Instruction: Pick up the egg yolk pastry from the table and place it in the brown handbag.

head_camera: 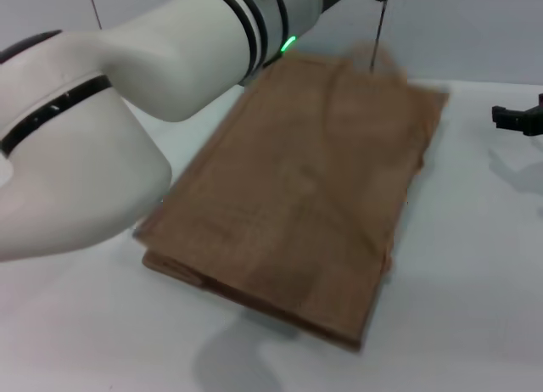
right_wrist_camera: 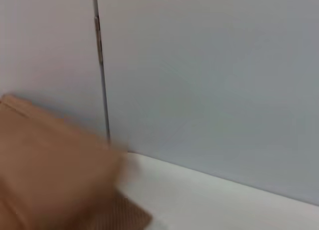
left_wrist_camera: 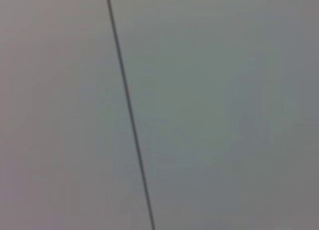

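Head view: the brown handbag (head_camera: 301,197) fills the centre of the frame, a flat tan-brown woven slab running from the upper centre down toward the lower middle. Its far end, near the top of the frame, looks raised off the white desk (head_camera: 475,265) and is smeared; a shadow lies on the desk below the bag's near edge. No handles can be made out in this view.

The left arm (head_camera: 127,95), white with black bands and a green light near its upper joint, crosses the upper left of the frame and runs out past the top edge beside the bag's far end. The left hand is out of frame; its state cannot be told. The left wrist view gives only a plain grey wall (left_wrist_camera: 224,115) with one thin dark seam (left_wrist_camera: 130,115) slanting down it.

The right hand (head_camera: 519,117) shows as a small dark shape at the right edge of the head view, over the desk and well apart from the bag. Whether it is wide or narrow cannot be told from here.

Right wrist view: a blurred brown mass, probably the handbag's raised end, takes the lower left of the frame, with a strip of white desk beside it and the grey wall behind.

The egg yolk pastry is not seen in any view; its place cannot be told.
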